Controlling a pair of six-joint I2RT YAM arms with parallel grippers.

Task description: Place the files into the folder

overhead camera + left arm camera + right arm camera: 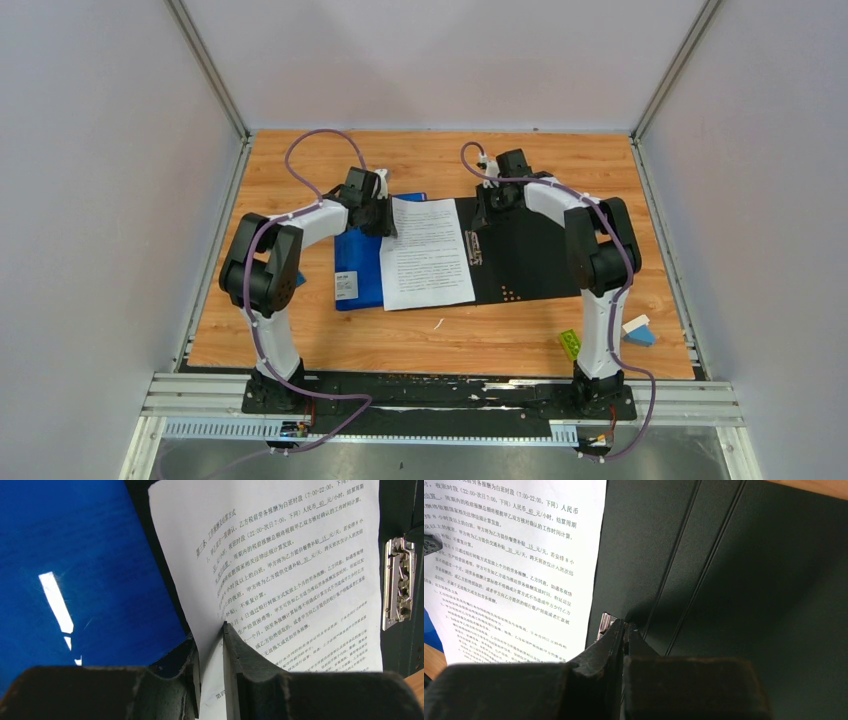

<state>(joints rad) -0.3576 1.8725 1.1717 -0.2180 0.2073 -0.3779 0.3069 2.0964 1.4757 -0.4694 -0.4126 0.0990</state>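
The folder [525,255] lies open in the middle of the table, black inside, with a metal clip [474,248] along its left part. A white printed sheet [428,252] lies over the folder's left side and a blue cover [358,262]. I cannot tell whether a second sheet lies under it. My left gripper [385,215] is closing on the sheet's far left corner [215,645], and the paper bends up between the fingers. My right gripper [492,205] is shut, its tips [625,626] at the far end of the clip [604,623], over the black inside [734,570].
The blue cover [75,555] carries a white label [346,285]. The clip also shows at the right of the left wrist view [397,582]. A green piece [570,345] and a blue-and-white block [637,330] lie at the near right. A small white scrap [438,324] lies in front of the sheet.
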